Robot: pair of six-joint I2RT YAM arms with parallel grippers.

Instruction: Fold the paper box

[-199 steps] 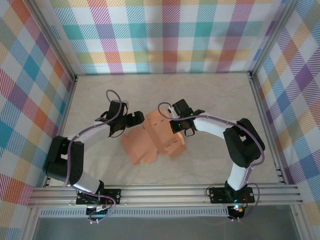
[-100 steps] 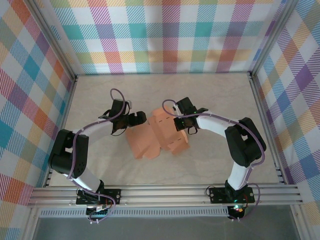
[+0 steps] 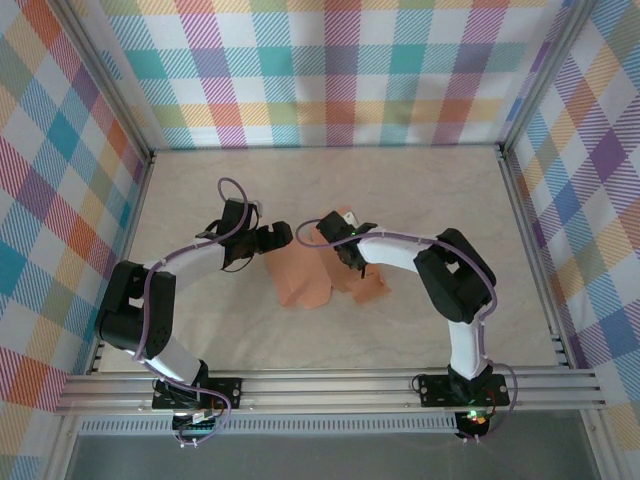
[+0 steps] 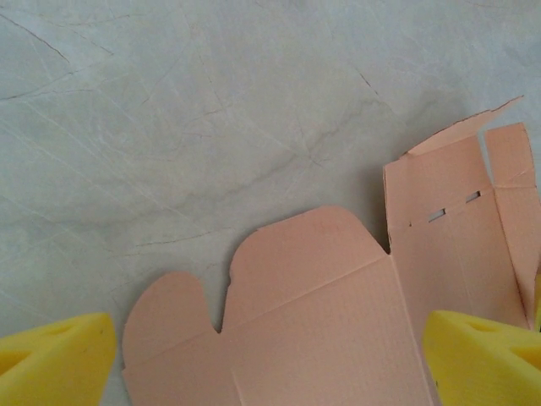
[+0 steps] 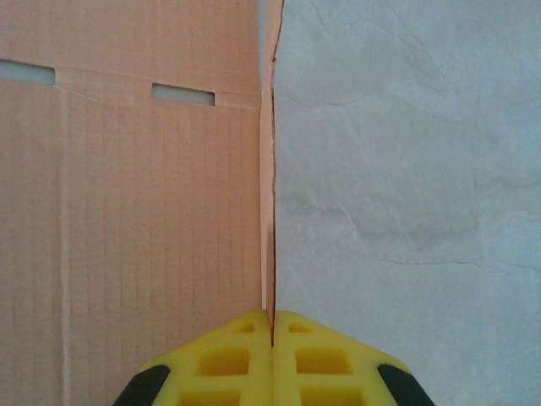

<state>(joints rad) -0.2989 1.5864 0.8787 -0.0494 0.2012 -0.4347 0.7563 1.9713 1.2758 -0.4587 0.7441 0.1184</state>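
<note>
A salmon-orange, die-cut sheet of thin cardboard, the paper box (image 3: 318,272), lies mostly flat near the middle of the pale marbled table (image 3: 420,190), between the two arms. The left claw (image 3: 278,237) sits at the sheet's far left edge with its yellow fingers spread wide. In its wrist view the left claw (image 4: 269,359) straddles a creased panel of the paper box (image 4: 330,296), and two rounded tabs (image 4: 169,309) point away over the table (image 4: 169,110). The right claw (image 3: 337,240) is pressed together, pinching a thin upright edge of the cardboard. In its wrist view the right claw (image 5: 272,326) grips that edge, with the paper box (image 5: 127,220) and two small slots (image 5: 183,94) to its left and bare table (image 5: 406,169) to its right.
</note>
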